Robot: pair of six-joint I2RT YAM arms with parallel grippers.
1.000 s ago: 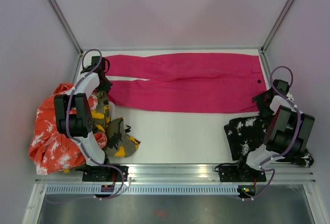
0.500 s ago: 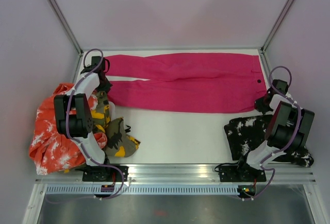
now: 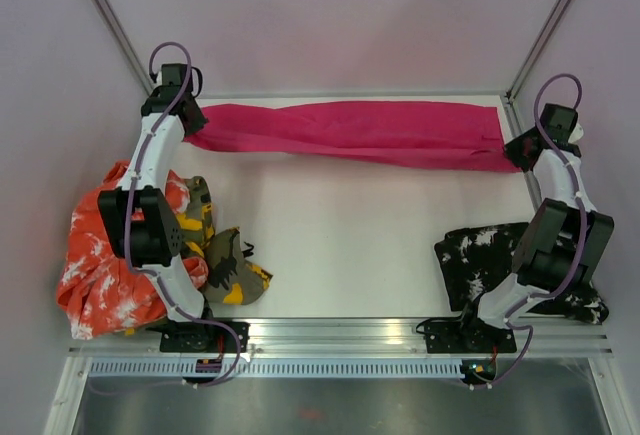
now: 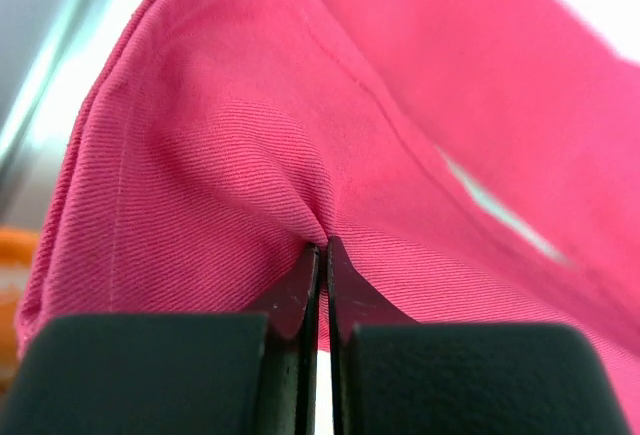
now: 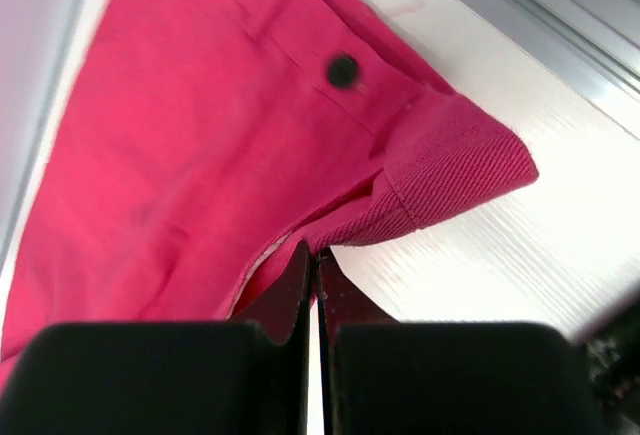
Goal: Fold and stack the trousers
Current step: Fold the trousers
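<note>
1. Both arms now reach toward the far edge of the bench (image 3: 340, 255); a second ago they sat lower, at the near edge of the magenta-pink trousers (image 3: 350, 133).
2. The right claw (image 5: 313, 248), apart a second ago, is now pinched together on cloth just under the waistband corner, near the black button (image 5: 342, 70). The left claw (image 4: 322, 245) is clamped on a fold at the leg end.
3. The trousers, earlier spread flat as two legs, now stretch lifted between the claws as one narrow band at the far side. This looks like the lengthwise fold getting under way.
4. Their long axis runs left to right, with the waistband pointing right and the hems left.
5. The orange-white pair (image 3: 100, 255), camouflage pair (image 3: 225, 265) and black splattered pair (image 3: 480, 255) lie unmoved at the near corners.
</note>
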